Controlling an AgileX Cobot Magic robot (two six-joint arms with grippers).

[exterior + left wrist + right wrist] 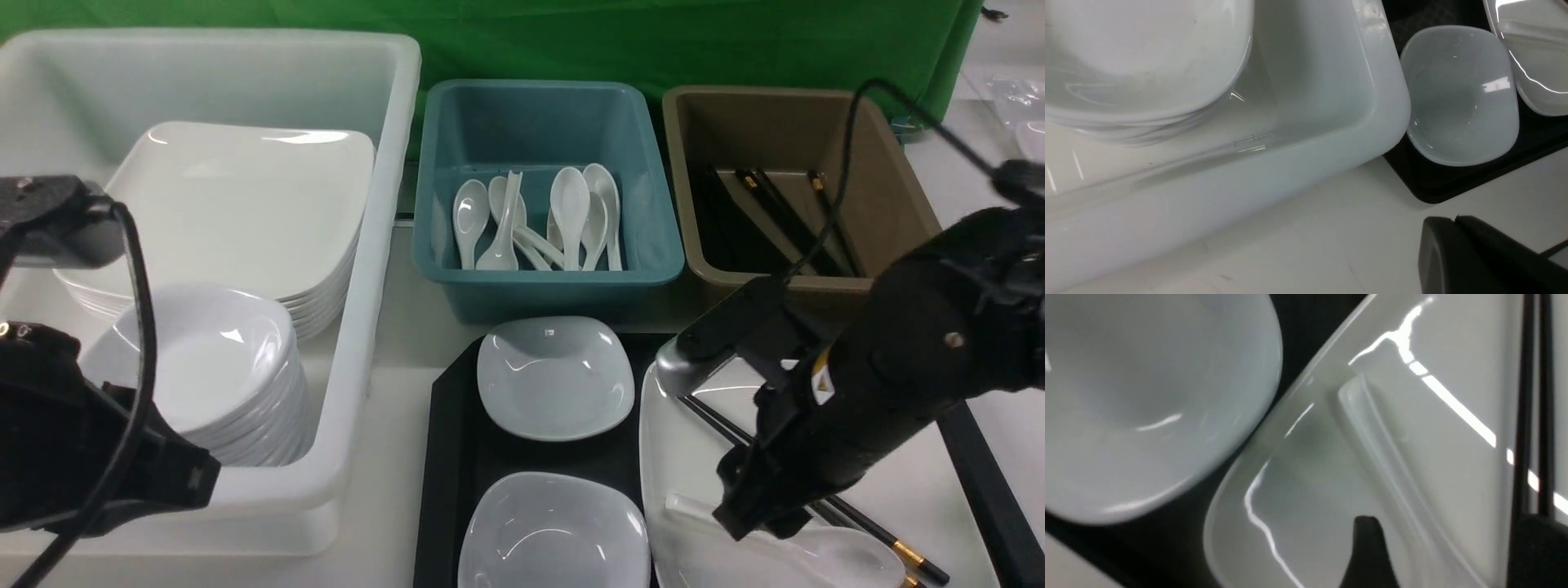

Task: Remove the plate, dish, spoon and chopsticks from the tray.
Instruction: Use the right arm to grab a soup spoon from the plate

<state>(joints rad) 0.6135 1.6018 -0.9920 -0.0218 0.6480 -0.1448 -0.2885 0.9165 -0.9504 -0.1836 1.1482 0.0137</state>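
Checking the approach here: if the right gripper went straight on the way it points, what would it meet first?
Probably the spoon handle, lying on the plate in line with the open right gripper; depth is unclear.

The plate [686, 465], spoon [1380, 428] and dish [555, 380] gleamed glossy white and smooth, the chopsticks [865, 527] looked sleek black, the tray [453, 457] was matt black plastic, and the cloth [571, 41] at twelve o'clock looked matt green.

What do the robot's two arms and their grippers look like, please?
The left arm and right arm are bulky matte black, trailing thin black cables. The right arm carries a silver-grey wrist housing and a small yellow-and-white label. The left gripper and right gripper have plain black fingers.
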